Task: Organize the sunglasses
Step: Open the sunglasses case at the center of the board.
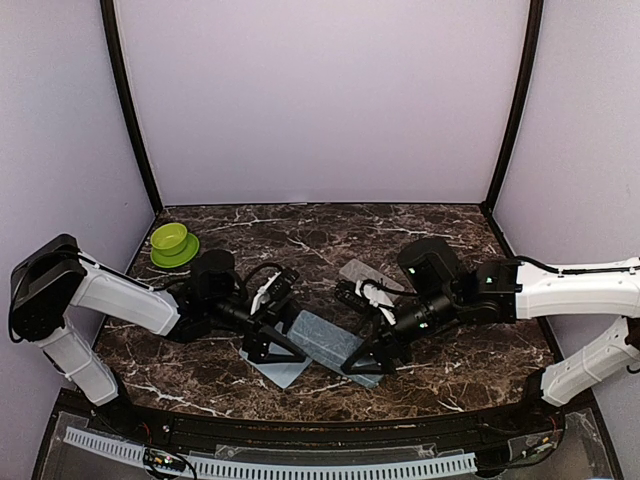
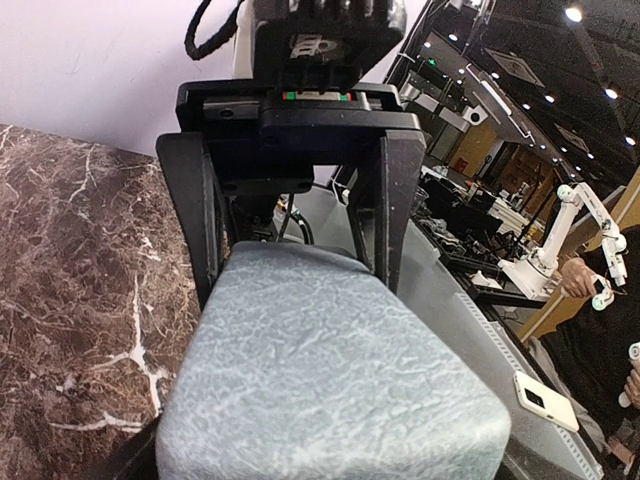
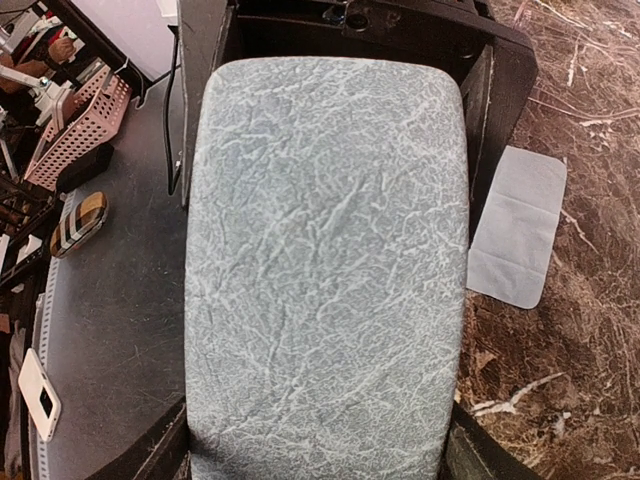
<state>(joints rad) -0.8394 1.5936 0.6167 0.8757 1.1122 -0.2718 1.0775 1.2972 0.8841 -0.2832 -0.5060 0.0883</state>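
Both pincers hold one grey case (image 1: 330,340) at the near middle of the marble surface (image 1: 440,230). The left pincer (image 1: 272,348) is closed onto one end and the right pincer (image 1: 368,360) onto the other, fingers pressed against its sides. The sunglasses cannot be made out in any view, so I cannot tell where they lie relative to either pincer. A pale cloth (image 3: 515,225) lies just beside the case.

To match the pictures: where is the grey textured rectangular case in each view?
Top external: the grey textured rectangular case is low centre.
Left wrist: it fills the lower centre.
Right wrist: it fills the middle.
Shared landmark: the brown marble tabletop, seen in all three.
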